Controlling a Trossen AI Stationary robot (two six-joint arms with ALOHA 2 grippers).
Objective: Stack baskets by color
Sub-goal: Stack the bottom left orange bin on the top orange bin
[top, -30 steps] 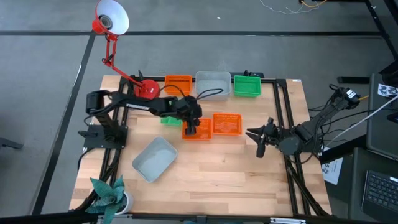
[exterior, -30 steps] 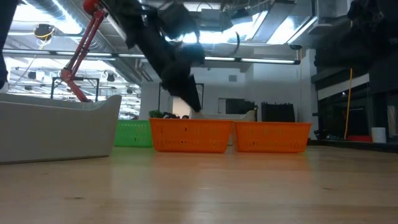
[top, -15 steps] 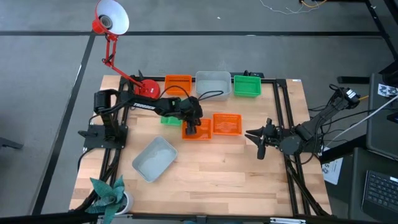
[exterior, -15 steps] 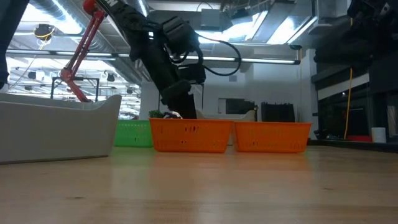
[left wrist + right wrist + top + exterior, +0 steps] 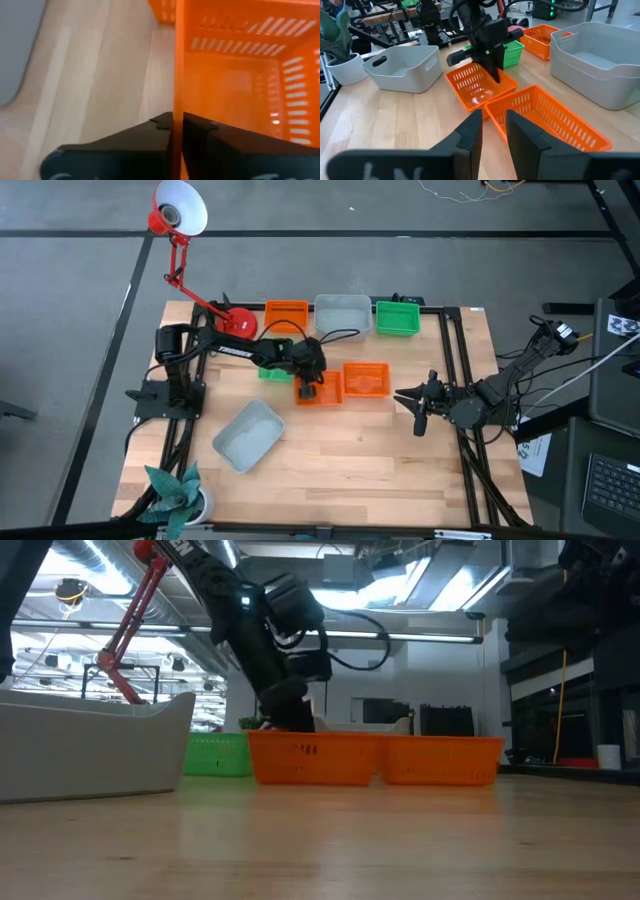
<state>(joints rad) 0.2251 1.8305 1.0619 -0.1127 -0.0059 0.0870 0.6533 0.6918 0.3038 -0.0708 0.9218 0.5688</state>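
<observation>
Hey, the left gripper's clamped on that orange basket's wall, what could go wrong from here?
1. The left gripper pinches only one thin wall of the orange basket, so a lift may tilt it or let it slip.
2. That basket sits right against the second orange basket; dragging could shove it.
3. A green basket lies under the left arm and might get bumped.

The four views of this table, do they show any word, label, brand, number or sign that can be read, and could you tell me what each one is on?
No text can be read in any view.
White marks on the left gripper: cut off by the picture's edge, unreadable.
White marks on the right gripper: blurred, unreadable.
Printed sheet beside the table's right side: too small to read.
Black-and-white patterned card at the right edge: a pattern, no legible words.
</observation>
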